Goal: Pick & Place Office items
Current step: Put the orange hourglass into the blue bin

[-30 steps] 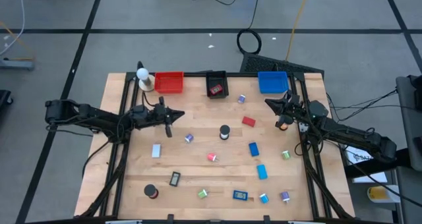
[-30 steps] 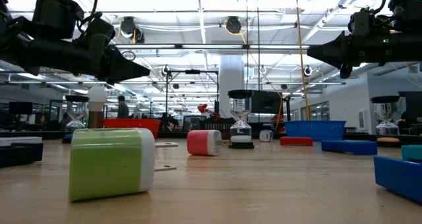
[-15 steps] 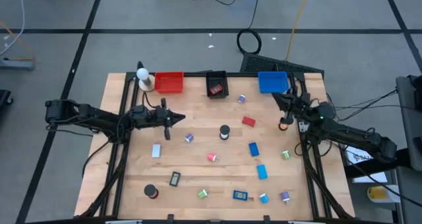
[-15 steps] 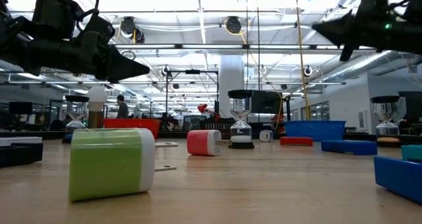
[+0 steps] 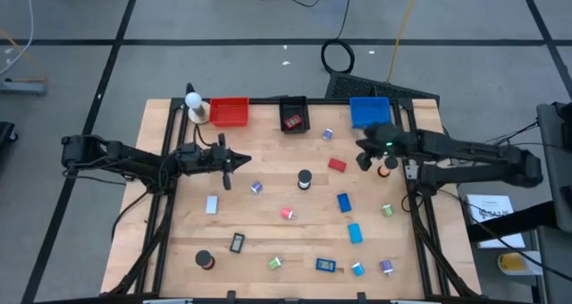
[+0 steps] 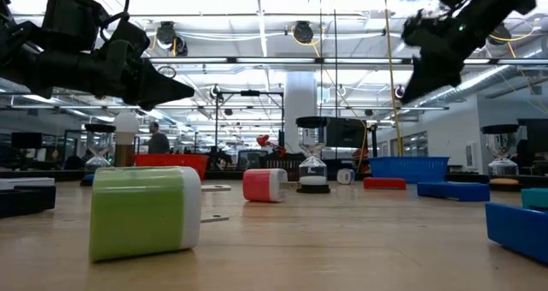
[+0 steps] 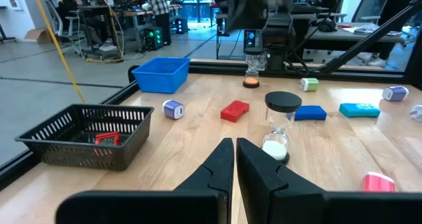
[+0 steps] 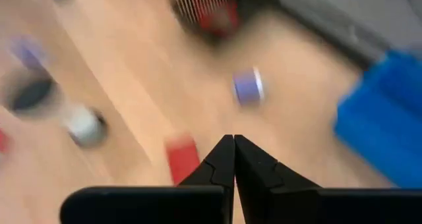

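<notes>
The office items lie scattered on the wooden table: a red block (image 5: 336, 164), blue blocks (image 5: 343, 201), a light-blue block (image 5: 212, 204), purple pieces (image 5: 256, 187), green pieces (image 5: 274, 263), a black roll (image 5: 206, 260) and a black-framed rectangle (image 5: 237, 242). My left gripper (image 5: 234, 161) hangs shut above the table's left half, empty; its wrist view shows the shut fingertips (image 7: 234, 145). My right gripper (image 5: 361, 154) hovers shut and empty above the table's right far part, just right of the red block (image 8: 181, 151). In the low view it (image 6: 407, 94) slants down.
Along the far edge stand a red bin (image 5: 229, 112), a black basket (image 5: 293, 114) with a red piece inside, a blue bin (image 5: 369, 111) and a white ball on a tan base (image 5: 194, 103). A black-topped hourglass (image 5: 304, 179) stands mid-table. An orange piece (image 5: 384, 170) sits near the right rail.
My right arm has swung: its gripper first moved toward the blue bin, then came back toward the table's left and tipped downward, ending near the red block. Its fingers stayed shut. No item on the table has moved.
</notes>
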Robot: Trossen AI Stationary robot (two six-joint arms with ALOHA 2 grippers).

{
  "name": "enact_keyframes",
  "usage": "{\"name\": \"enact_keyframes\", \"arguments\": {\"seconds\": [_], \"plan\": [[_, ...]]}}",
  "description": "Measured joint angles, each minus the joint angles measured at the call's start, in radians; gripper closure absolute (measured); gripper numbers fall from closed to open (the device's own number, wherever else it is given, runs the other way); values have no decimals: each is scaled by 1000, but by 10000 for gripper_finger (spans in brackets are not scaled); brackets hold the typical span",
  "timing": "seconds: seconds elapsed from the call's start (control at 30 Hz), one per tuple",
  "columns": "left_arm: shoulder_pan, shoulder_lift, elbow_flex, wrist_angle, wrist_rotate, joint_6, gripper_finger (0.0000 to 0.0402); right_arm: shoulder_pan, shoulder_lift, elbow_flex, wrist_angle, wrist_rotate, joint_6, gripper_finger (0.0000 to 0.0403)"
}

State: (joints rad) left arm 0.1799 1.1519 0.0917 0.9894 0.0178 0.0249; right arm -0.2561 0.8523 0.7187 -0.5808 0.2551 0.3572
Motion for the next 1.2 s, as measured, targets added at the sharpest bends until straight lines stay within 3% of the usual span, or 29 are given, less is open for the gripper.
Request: {"name": "enact_keyframes", "arguments": {"seconds": [0.23, 0.43, 0.67, 0.87, 1.03, 1.2], "plan": [[-1, 0, 0, -8, 6, -8, 376, 49, 101, 150, -446, 58, 261, 389], [-1, 0, 0, -24, 8, -12, 376, 56, 78, 211, -721, 50, 416, 326], [-1, 0, 0, -29, 8, -30, 376, 55, 80, 213, -758, -48, 398, 213], [-1, 0, 0, -34, 8, -34, 376, 55, 111, 212, -785, -50, 368, 129], [-1, 0, 0, -53, 8, -34, 376, 55, 123, 152, -772, -65, 356, 97], [-1, 0, 0, -52, 8, -33, 376, 55, 123, 72, -744, -73, 345, 97]]}}
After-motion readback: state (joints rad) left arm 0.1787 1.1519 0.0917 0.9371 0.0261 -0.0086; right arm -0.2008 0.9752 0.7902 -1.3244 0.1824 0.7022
